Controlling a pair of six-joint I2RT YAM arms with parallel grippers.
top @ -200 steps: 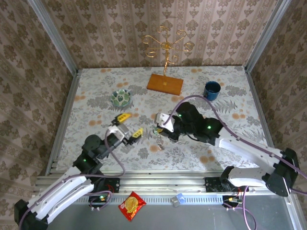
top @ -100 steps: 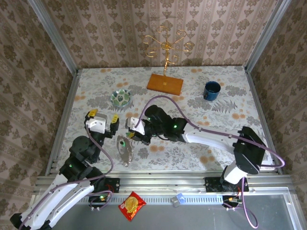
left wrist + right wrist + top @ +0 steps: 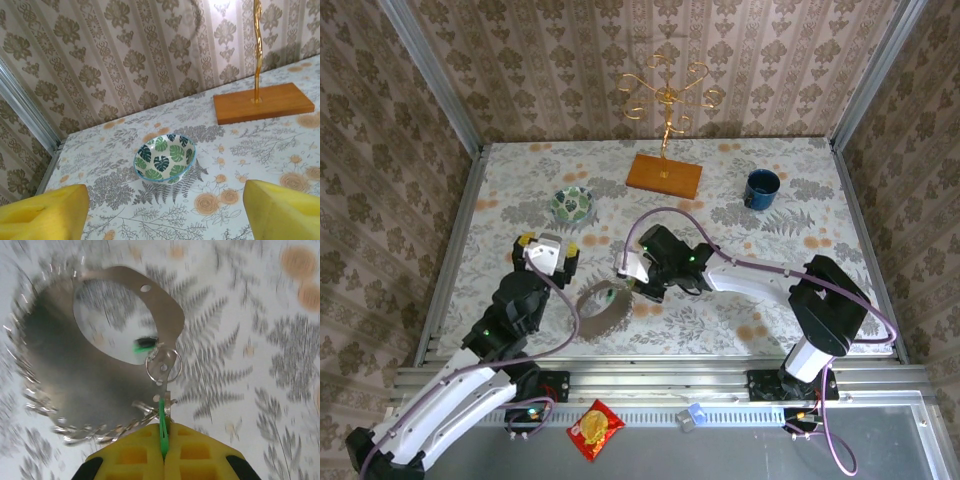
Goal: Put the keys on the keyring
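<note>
Right wrist view: a green key is clenched in the right gripper at the rim of the keyring (blurred), which hangs from the gripper. The left gripper, released, has backed away, so threading looks finished.

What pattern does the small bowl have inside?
The bowl shows green leaves on white; left wrist view is clearest.

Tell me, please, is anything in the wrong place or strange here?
The red packet lies off the table, on the grey ledge at its near edge, apart from everything else. Nothing looks spilled or broken.
</note>
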